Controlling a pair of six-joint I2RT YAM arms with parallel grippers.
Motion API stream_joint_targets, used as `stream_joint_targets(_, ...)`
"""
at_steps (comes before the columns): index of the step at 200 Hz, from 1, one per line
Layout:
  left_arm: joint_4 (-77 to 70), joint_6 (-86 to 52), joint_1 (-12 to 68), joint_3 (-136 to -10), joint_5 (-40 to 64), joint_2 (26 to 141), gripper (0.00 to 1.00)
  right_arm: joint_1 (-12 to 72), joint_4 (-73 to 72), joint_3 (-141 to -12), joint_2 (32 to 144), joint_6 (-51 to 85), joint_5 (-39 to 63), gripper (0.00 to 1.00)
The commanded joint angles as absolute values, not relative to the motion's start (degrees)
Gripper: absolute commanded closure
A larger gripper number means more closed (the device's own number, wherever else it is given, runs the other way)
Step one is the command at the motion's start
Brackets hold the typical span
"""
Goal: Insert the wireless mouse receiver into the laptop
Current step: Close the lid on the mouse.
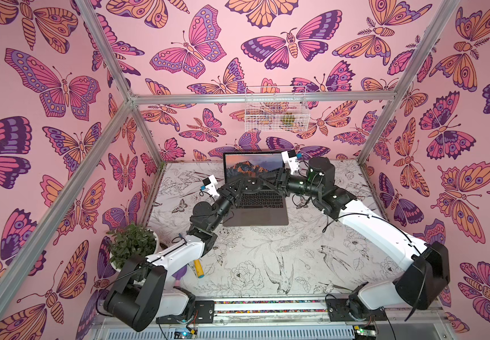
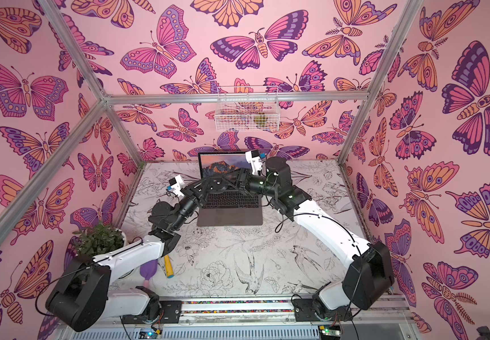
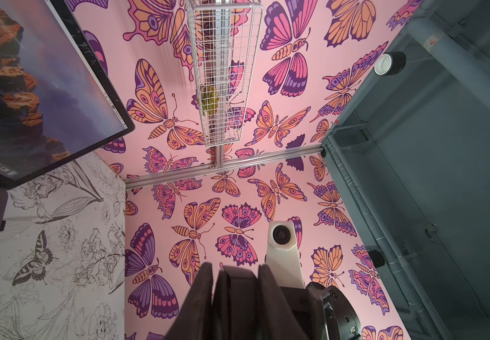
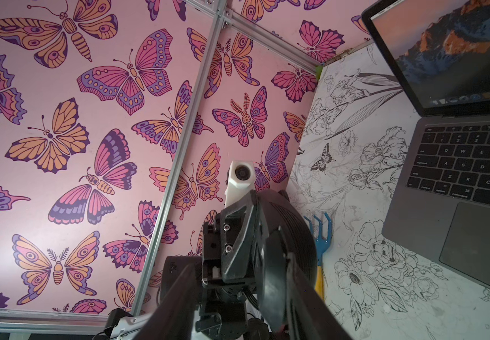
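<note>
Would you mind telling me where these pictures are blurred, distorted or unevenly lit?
In both top views the light is even, though the wide lens stretches the walls toward the edges; in the left wrist view the left gripper and the mouse it clamps are soft, too near the lens; in the right wrist view the right gripper's fingers blur likewise, while the laptop keys are sharp.

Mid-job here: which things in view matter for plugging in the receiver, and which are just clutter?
Job: laptop; black mouse, held in the left gripper; small black stub at the laptop's side, likely the receiver.
Lying about: potted plant; blue rake with yellow handle; purple object; wire basket on the wall.
</note>
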State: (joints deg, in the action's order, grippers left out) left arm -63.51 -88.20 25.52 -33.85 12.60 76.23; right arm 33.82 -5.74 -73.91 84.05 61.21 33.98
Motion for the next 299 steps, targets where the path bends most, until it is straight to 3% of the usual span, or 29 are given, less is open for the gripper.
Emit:
stream_joint_targets(1,-68.71,-89.49,25.67,-33.07,13.32,76.25,1.0,33.92,-4.03,-76.14,85.31,59.63,33.57,0.49)
stream_joint_targets(132,-68.73,-89.56,25.66,-32.52,12.8,76.11,1.0,33.54,-1.38,-77.61,85.26,56.67,29.69,0.45)
stream_joint_targets(165,-68.53,-89.44,25.66,-32.43,12.83,76.03,1.0,33.3,0.22,-77.92,84.6,53.8,29.94,0.34)
stream_joint_targets(207,-67.05,-88.64,25.66,-32.43,12.74,75.16,1.0,33.35,6.04,-76.93,83.69,47.99,31.99,0.1)
stream_joint_targets(299,-65.74,-87.8,25.66,-32.61,12.66,74.35,1.0,33.42,8.45,-74.76,85.17,46.8,32.44,0.11)
